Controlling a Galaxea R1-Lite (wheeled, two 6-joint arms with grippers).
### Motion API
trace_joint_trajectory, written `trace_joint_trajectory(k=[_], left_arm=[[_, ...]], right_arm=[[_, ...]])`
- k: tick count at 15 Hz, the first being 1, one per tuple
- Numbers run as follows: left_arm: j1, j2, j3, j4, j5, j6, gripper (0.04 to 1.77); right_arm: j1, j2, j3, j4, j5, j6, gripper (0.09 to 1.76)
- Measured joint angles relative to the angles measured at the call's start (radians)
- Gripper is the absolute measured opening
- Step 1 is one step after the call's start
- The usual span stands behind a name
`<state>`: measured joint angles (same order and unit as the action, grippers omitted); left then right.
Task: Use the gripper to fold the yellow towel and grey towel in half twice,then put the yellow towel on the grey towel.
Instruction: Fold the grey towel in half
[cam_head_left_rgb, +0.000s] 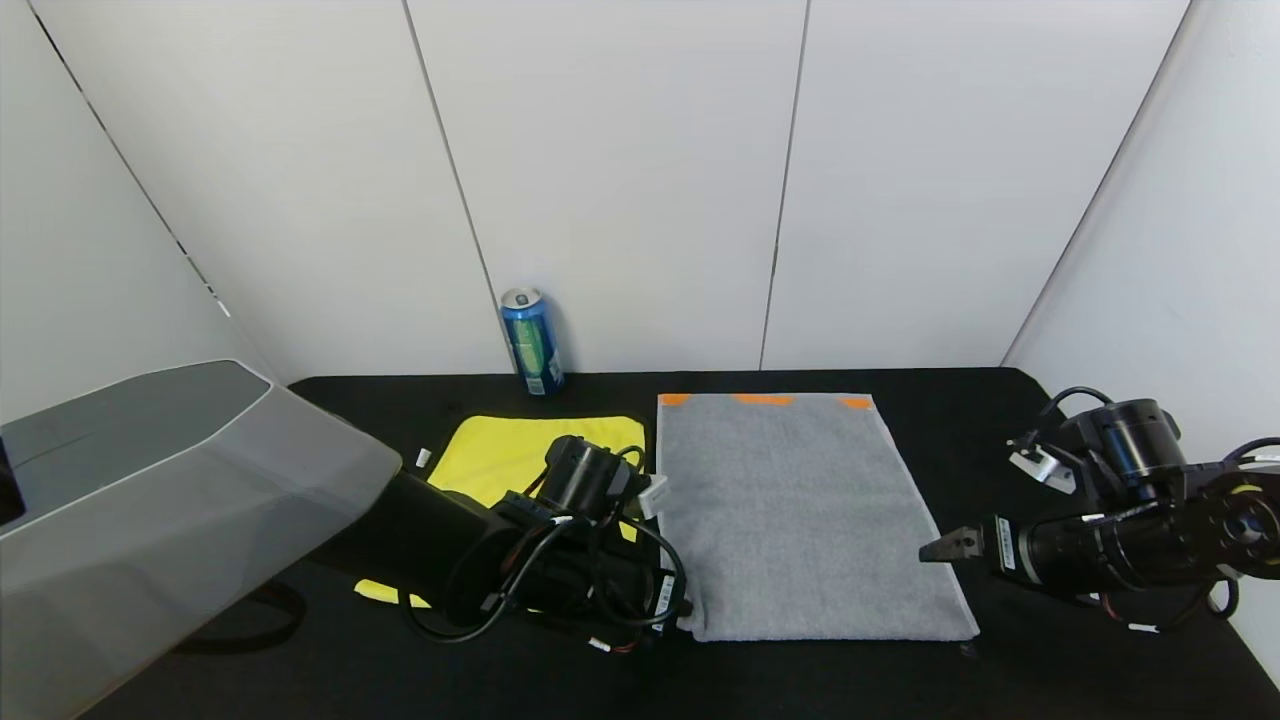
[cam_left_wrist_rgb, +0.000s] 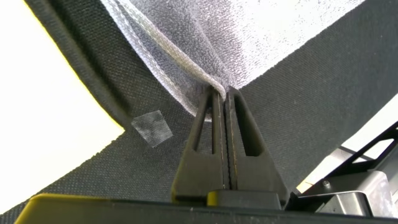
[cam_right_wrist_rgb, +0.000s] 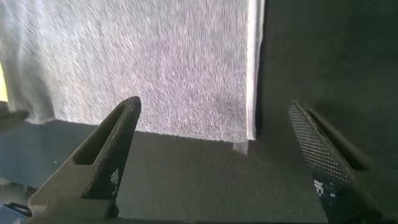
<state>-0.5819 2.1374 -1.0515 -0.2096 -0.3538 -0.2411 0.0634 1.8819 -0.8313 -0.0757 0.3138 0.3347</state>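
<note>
At the near edge of the black table (cam_head_left_rgb: 1000, 680), the left gripper (cam_left_wrist_rgb: 222, 93) sits low at the near left corner of the grey towel (cam_head_left_rgb: 800, 510), its jaws pressed together and clamped on that corner's pale hem. The cloth bunches slightly where it enters the fingertips, as the left wrist view shows. The left arm reaches in from the left over the yellow towel (cam_head_left_rgb: 500, 455), hiding much of it. To the right, the right gripper (cam_head_left_rgb: 940, 550) hovers at the grey towel's right edge, near its near right corner, with its jaws spread wide apart and nothing between them. The grey towel lies flat and unfolded in the middle of the table, its orange patches along the far end. The yellow towel lies just beside it on the left, also flat. Farther back, a blue can (cam_head_left_rgb: 532, 342) stands upright near the white wall (cam_head_left_rgb: 620, 180).
</note>
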Motion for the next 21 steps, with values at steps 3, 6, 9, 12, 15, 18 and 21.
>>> trace_joint_trajectory(k=[3, 6, 9, 12, 15, 18, 21], left_arm=[[0.000, -0.001, 0.003, -0.003, 0.000, -0.001, 0.10], [0.000, -0.002, 0.004, -0.003, 0.000, -0.001, 0.10], [0.005, -0.004, 0.004, -0.003, -0.001, -0.001, 0.10], [0.011, -0.006, 0.004, -0.003, 0.000, -0.001, 0.10], [0.013, -0.007, 0.004, -0.003, -0.001, 0.000, 0.10], [0.014, -0.009, 0.004, -0.003, -0.001, 0.002, 0.10], [0.015, -0.009, 0.004, -0.003, -0.001, 0.004, 0.10]], right_arm=[[0.018, 0.022, 0.006, -0.003, -0.001, 0.001, 1.71], [0.029, 0.037, 0.014, -0.019, -0.001, 0.003, 1.71], [0.039, 0.043, 0.018, -0.021, -0.003, 0.004, 1.71], [0.064, 0.052, 0.015, -0.020, -0.005, 0.030, 1.71], [0.083, 0.056, 0.015, -0.018, -0.019, 0.033, 1.71], [0.104, 0.069, 0.016, -0.020, -0.103, 0.033, 1.71], [0.110, 0.077, 0.018, -0.020, -0.121, 0.032, 1.71]])
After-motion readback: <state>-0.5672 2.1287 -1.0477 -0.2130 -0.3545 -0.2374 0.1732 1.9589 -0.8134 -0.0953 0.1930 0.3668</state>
